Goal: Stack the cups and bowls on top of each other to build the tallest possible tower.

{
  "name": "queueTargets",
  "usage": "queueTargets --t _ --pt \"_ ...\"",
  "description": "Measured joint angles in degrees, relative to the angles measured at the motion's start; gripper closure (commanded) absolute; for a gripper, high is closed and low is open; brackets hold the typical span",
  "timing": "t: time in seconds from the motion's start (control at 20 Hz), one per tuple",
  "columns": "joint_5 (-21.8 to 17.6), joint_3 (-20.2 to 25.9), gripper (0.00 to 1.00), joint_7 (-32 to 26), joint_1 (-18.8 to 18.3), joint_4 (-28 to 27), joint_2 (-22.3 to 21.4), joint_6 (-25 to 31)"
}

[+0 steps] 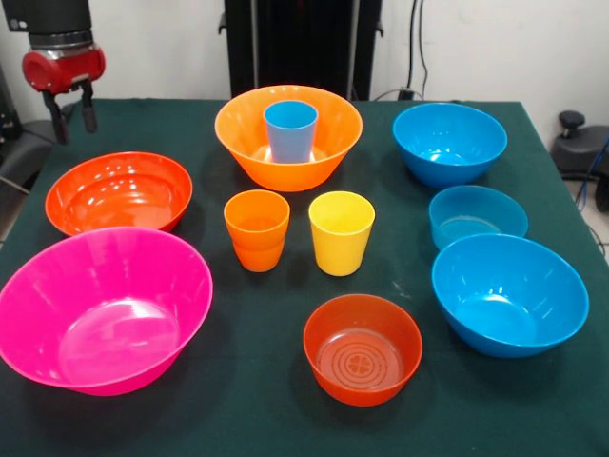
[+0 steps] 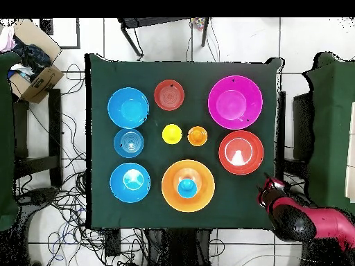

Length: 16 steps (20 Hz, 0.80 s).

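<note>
The big orange bowl [image 1: 238, 138] stands at the far middle of the table with the blue cup [image 1: 290, 130] upright inside it; overhead, the bowl [image 2: 170, 188] and cup [image 2: 186, 188] show too. The orange cup [image 1: 257, 228] and yellow cup [image 1: 342, 231] stand upright side by side in the middle. The big pink bowl [image 1: 100, 309] and a red-orange bowl [image 1: 118, 193] are on the left, and another red-orange bowl [image 1: 363, 348] is at the front. Two larger blue bowls [image 1: 449, 143] [image 1: 509, 293] and the small blue bowl [image 1: 477, 215] are on the right. My gripper [image 1: 72, 116] hangs open and empty over the far left corner.
The table is covered with a dark green cloth [image 1: 247, 419]. The black pedestal [image 1: 300, 48] stands behind the orange bowl. Overhead, a cardboard box [image 2: 31, 73] sits beside the table and cables lie on the floor around it.
</note>
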Motion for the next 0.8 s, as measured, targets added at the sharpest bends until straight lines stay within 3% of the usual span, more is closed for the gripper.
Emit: queueTargets --t 0.3,0.8 --pt "0.0 0.8 0.0 -1.8 -0.5 0.0 0.4 0.0" --pt "-0.1 1.6 0.0 -10.9 -0.9 0.8 0.8 0.0"
